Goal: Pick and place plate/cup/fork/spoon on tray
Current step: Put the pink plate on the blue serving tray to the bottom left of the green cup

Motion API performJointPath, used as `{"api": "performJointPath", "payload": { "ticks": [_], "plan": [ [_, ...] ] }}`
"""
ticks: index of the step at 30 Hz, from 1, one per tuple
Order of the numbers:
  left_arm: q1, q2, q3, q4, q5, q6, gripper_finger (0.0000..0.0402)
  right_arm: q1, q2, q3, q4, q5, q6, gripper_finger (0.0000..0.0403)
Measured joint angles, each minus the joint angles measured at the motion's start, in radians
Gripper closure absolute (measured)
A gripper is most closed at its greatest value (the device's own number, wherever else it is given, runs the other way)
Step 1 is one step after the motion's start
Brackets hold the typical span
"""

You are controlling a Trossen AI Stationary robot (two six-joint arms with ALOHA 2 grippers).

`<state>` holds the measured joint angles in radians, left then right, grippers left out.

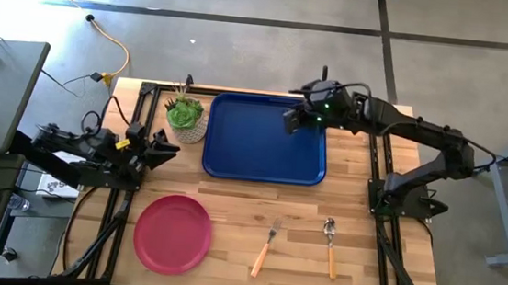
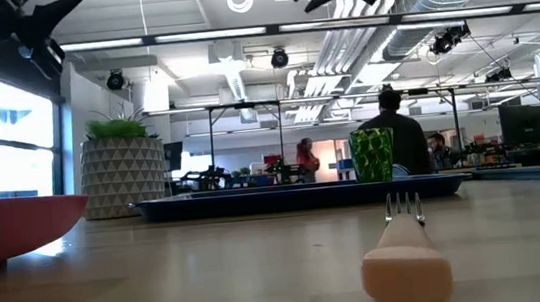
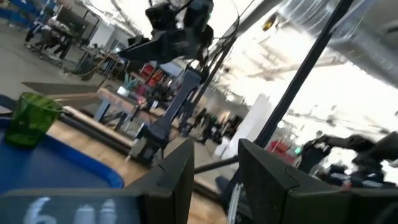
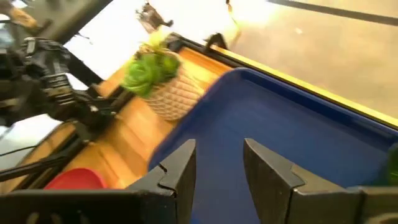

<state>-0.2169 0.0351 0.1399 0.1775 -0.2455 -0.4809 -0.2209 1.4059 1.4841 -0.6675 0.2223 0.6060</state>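
1. Raised above the blue tray's (image 1: 263,139) right edge: right gripper (image 1: 290,120), fingers parted and empty in its own wrist view, nothing between them but tray floor.
2. Standing on the tray just beneath and beside that gripper: green cup (image 2: 373,154), upright and free. Judged already placed, which would explain the spread fingers and the lifted arm.
3. Well apart from the right gripper, on bare wood toward the table's near edge: pink-red plate (image 1: 172,233), fork (image 1: 265,250) and spoon (image 1: 330,246), the two utensils side by side with handles pointing away from the tray. All three judged still to be moved.
4. Parked off the tray's left side, near the potted succulent (image 1: 184,118): left gripper (image 1: 163,147), fingers parted in its wrist view, holding nothing, apparently waiting.
5. Overhead view: hides the cup beneath the right arm, yet alone gives the whole layout.
6. Table-level view: shows the cup standing upright on the tray, with the fork close to the lens and people in the room beyond.
7. Left wrist view: cup on the tray with the right gripper hanging above it, clear of its rim.
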Motion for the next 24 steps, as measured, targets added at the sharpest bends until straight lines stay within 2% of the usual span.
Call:
{"api": "performJointPath", "payload": {
  "ticks": [13,20,24],
  "plan": [
    [0.0,0.239,0.328,-0.449,0.026,0.171,0.0288,0.074,-0.007,0.0,0.117,0.022,-0.004,0.0279],
    [0.0,0.397,0.444,-0.608,0.027,0.32,0.0288,0.072,-0.02,0.0,0.117,0.026,-0.021,0.0279],
    [0.0,0.473,0.474,-0.633,0.027,0.377,0.0288,0.072,-0.026,0.0,0.118,0.055,-0.023,0.0279]
  ]
}}
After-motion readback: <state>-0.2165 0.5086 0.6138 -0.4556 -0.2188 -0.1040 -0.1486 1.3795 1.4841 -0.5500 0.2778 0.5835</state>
